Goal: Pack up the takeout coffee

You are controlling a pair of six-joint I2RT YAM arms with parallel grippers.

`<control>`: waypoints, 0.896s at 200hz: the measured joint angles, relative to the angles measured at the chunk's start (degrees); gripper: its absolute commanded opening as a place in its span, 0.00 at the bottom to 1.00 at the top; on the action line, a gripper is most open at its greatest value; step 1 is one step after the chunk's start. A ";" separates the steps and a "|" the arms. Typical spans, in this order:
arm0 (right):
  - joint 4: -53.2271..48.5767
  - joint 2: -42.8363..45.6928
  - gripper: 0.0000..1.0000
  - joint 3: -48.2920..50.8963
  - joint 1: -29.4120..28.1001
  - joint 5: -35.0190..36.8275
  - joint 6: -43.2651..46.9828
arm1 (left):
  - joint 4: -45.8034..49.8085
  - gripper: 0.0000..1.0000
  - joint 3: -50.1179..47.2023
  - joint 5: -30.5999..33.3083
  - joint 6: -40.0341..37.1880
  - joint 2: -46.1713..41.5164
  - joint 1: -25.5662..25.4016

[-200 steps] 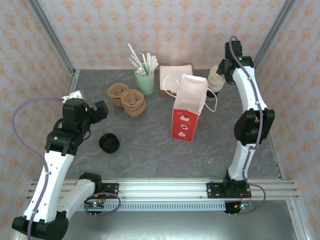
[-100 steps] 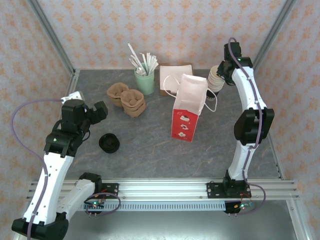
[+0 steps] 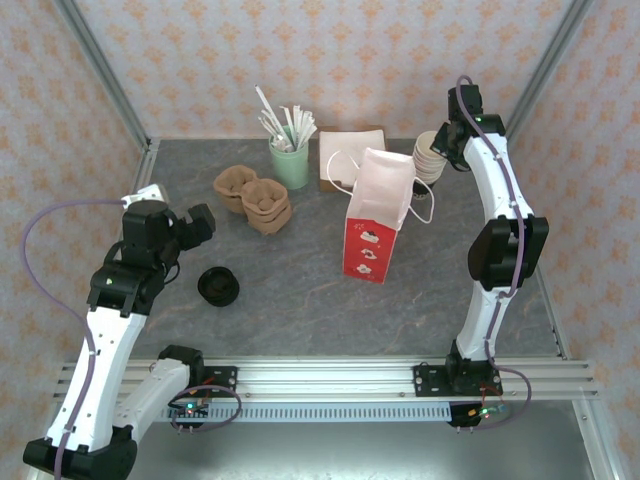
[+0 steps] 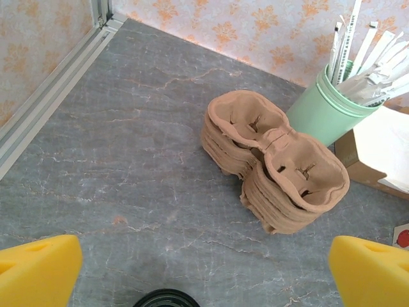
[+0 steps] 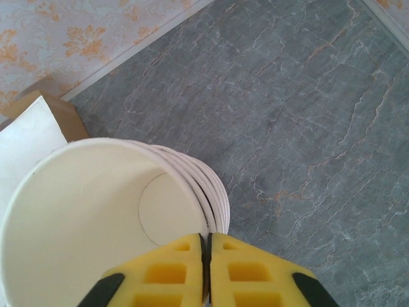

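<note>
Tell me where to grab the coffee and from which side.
There is no filled coffee to grab yet, only a low stack of loose black lids; grip that around its edge, coming down from above with the open left gripper, the nearer one. It lies low, round, with bare table all around, so any side is free.
</note>
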State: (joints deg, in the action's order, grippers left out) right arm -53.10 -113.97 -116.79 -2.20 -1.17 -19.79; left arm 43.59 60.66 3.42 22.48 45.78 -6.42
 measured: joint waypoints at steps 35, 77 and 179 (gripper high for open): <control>0.42 0.00 0.03 0.00 0.00 -0.44 -0.07 | 0.04 1.00 0.00 0.00 0.00 -0.33 0.00; 0.59 0.59 0.02 0.39 0.00 -1.07 -0.07 | 0.09 1.00 0.00 0.00 0.00 -0.33 0.00; 1.97 8.20 0.00 0.55 0.00 -1.68 -1.14 | 0.83 1.00 0.94 -0.02 -0.02 -0.31 0.00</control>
State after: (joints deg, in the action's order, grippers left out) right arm -51.13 -105.78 -116.25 -2.20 -2.85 -20.93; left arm 44.42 61.60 3.40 22.46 45.47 -6.42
